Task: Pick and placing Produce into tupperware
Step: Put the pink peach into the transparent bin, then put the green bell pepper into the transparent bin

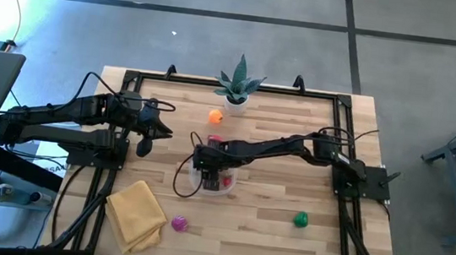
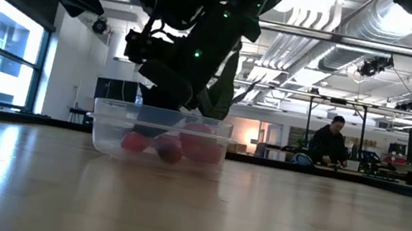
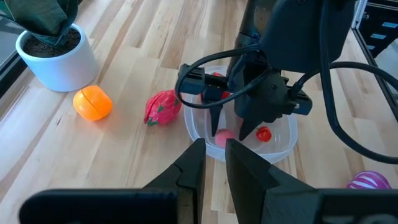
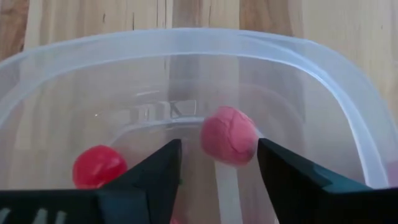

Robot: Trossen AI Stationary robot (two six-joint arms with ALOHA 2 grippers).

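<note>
Dark fingers of the right claw (image 4: 217, 168) stand apart over the tupperware (image 4: 186, 43), a pink produce piece (image 4: 229, 135) lying loose between them: a drop, I judge. From above, the left claw (image 1: 145, 143), slightly open and empty, waits nearby. Next, fetch the green piece (image 1: 301, 220) on the worktop (image 1: 269, 225).

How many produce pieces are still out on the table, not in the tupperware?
4: an orange piece by the potted plant, a pink one beside the tupperware, a magenta one near the yellow cloth, a green one alone. The arms may hide more.
</note>
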